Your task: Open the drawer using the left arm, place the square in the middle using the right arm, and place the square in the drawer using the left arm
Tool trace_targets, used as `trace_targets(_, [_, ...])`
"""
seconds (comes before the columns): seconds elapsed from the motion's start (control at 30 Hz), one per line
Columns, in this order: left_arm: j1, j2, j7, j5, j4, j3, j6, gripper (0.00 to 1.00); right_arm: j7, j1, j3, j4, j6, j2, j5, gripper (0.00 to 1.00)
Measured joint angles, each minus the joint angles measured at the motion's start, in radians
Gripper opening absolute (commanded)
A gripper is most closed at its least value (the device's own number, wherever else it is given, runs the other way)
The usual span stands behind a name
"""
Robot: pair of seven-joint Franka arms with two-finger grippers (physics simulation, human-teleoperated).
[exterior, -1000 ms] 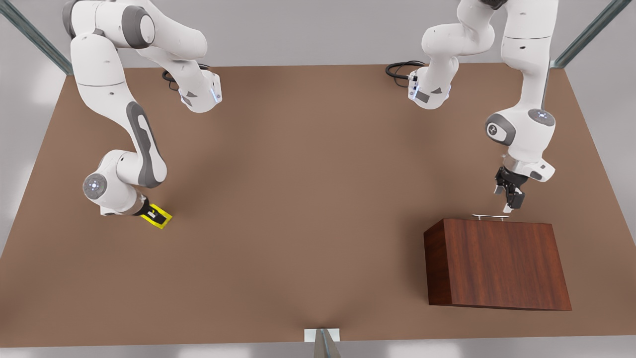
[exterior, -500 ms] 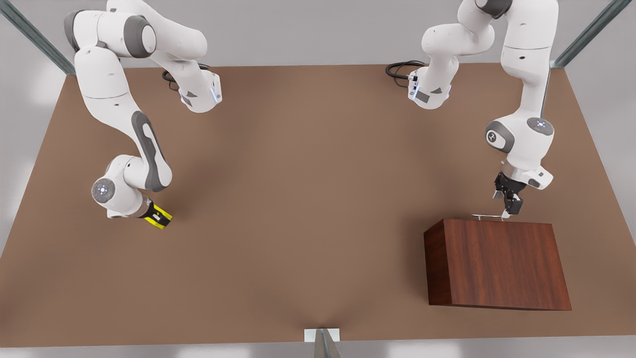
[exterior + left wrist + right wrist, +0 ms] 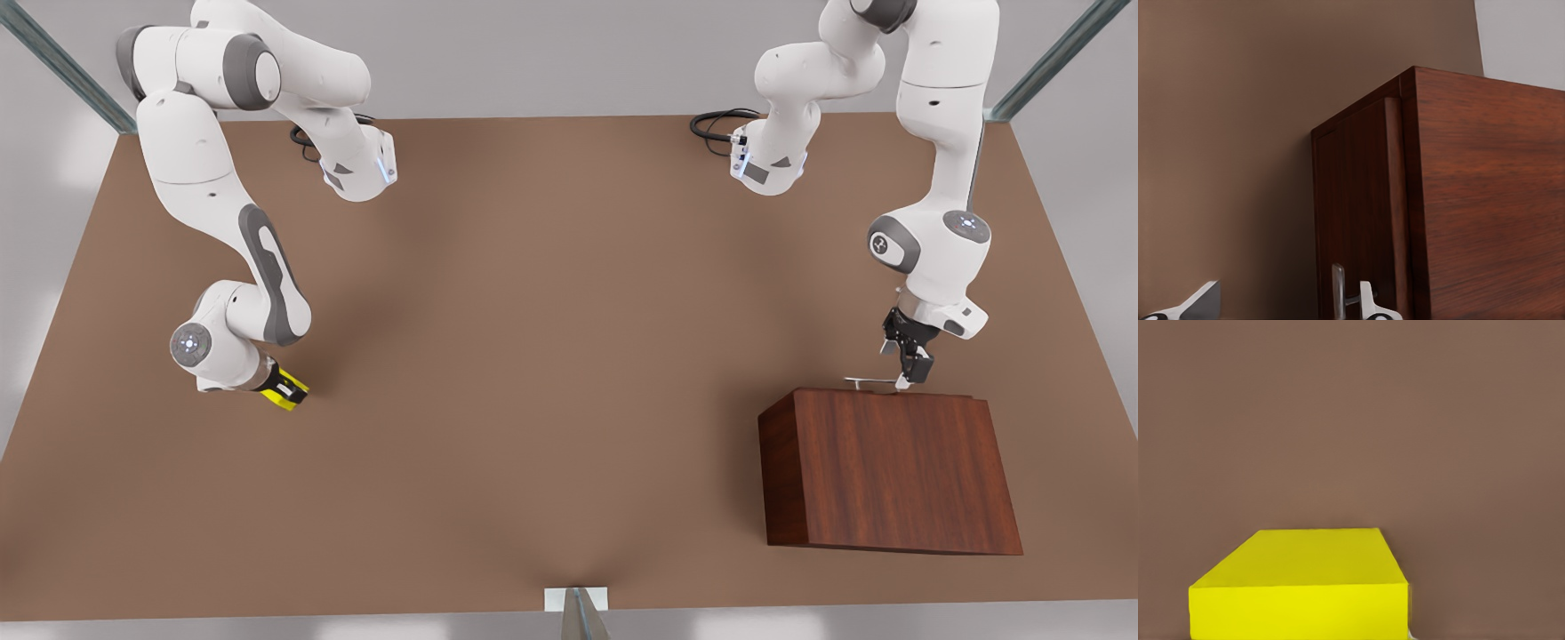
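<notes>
My left gripper hangs at the thin silver bar handle of the dark reddish-brown wooden drawer, which stands slightly out from the boxy wooden cabinet; my fingers straddle the bar, spread apart and not clamped. Over on the front view's left, my right gripper is low over the plain matte brown tabletop, fingers pinched onto the small bright yellow square, which sits right between them, well apart from the cabinet.
</notes>
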Motion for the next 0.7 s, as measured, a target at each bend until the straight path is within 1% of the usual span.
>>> trace_targets(0.27, [0.004,-0.003,-0.005,0.005,-0.006,-0.001,-0.028,1.0,-0.002,0.002,0.0,0.003,-0.006,-0.005,0.0,0.75])
trace_targets(0.43, [-0.001,-0.054,-0.008,0.002,-0.007,-0.002,-0.104,1.0,-0.002,0.011,0.002,0.016,-0.007,-0.012,0.001,0.75])
trace_targets(0.53, [-0.002,-0.068,-0.009,-0.001,-0.006,-0.003,-0.123,1.0,0.008,0.063,0.011,0.03,-0.007,-0.015,0.0,0.75])
trace_targets(0.7, [-0.002,-0.054,0.0,0.0,0.008,-0.003,-0.097,1.0,0.015,0.171,0.037,0.049,-0.007,-0.047,0.002,0.75])
